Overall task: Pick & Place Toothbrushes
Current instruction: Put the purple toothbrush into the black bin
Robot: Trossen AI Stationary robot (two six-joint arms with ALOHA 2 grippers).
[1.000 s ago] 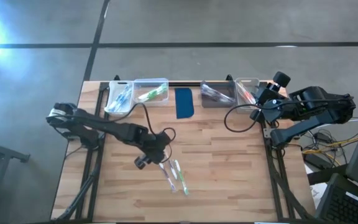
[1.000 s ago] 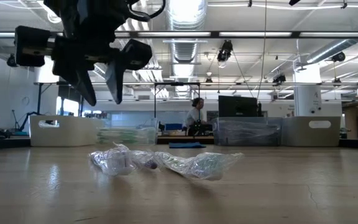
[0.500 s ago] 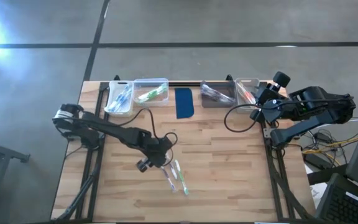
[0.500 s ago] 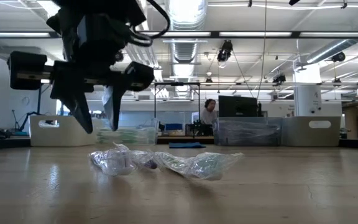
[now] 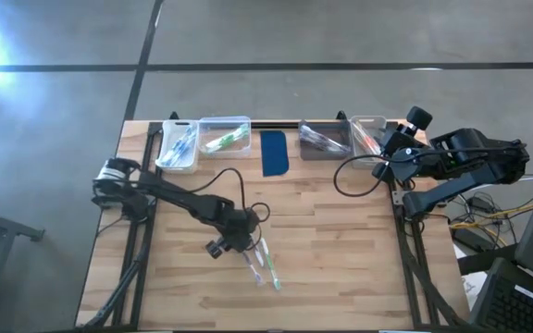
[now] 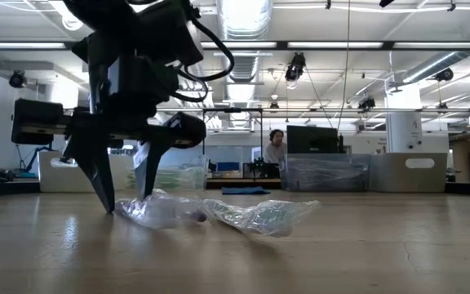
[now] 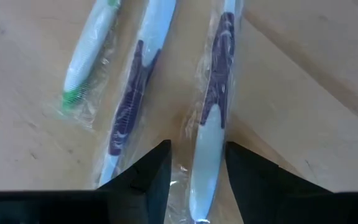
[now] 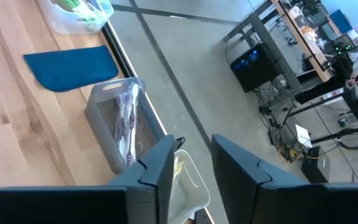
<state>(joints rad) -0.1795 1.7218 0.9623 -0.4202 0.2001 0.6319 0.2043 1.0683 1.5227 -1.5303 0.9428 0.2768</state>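
Note:
Three toothbrushes in clear wrappers lie flat side by side on the wooden table, near its middle: a green-and-white one and two purple-and-white ones. In the high view they form a small cluster. My left gripper is open and low over them, fingers pointing steeply down, one on each side of the purple toothbrush's white end. In the low view its fingertips reach table level beside the wrappers. My right gripper waits open, raised at the far right corner. My left gripper comes from above, slanting down, with its fingers standing across the purple-and-white toothbrush's white end, which lies flat on the table. Whether the fingers touch the toothbrush or its wrapper I cannot tell.
Along the far edge stand a white bin, a clear bin, a dark blue pad, a grey bin and another clear bin, with toothbrushes inside the bins. A person sits in the room beyond.
My left gripper has come down and a little toward the table's right, from well above the toothbrushes until its fingertips are at table level around one of them. The toothbrushes have stayed in place.

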